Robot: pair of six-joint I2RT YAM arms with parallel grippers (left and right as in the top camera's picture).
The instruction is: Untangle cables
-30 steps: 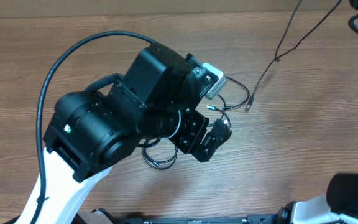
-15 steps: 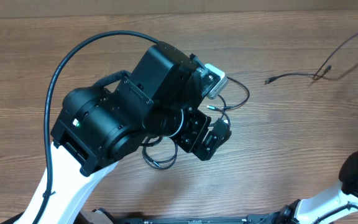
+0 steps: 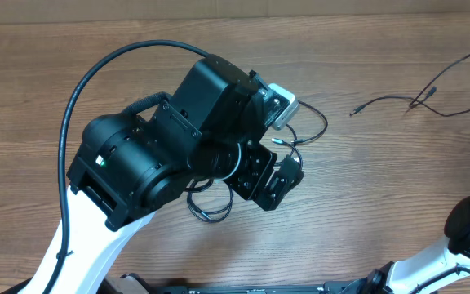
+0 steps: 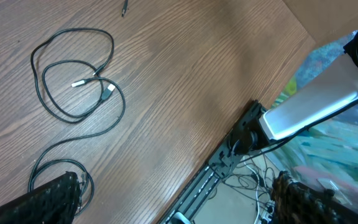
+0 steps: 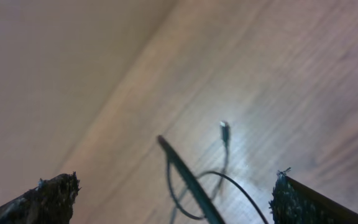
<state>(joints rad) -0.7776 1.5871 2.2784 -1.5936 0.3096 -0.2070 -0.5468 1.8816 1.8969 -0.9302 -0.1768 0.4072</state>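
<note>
Untangling in progress, at the hand-over between one cord and the next. One cable (image 3: 398, 102) lies alone on the far right of the desk (image 3: 47, 49), well apart from the rest. The right jaws stand wide apart above its silver-tipped end (image 5: 224, 127) and hold nothing. The remaining cables (image 4: 104, 93) lie looped near the middle of the desk, under the left arm (image 3: 153, 163). The left jaws hang wide apart above them, gripping nothing. From overhead the arm hides the middle of the bunch. The loops appear to cross in a couple of places, though the wrist view may not show them all. The next move probably calls for closing on one plug end and drawing it out sideways, clear of the other loops.
</note>
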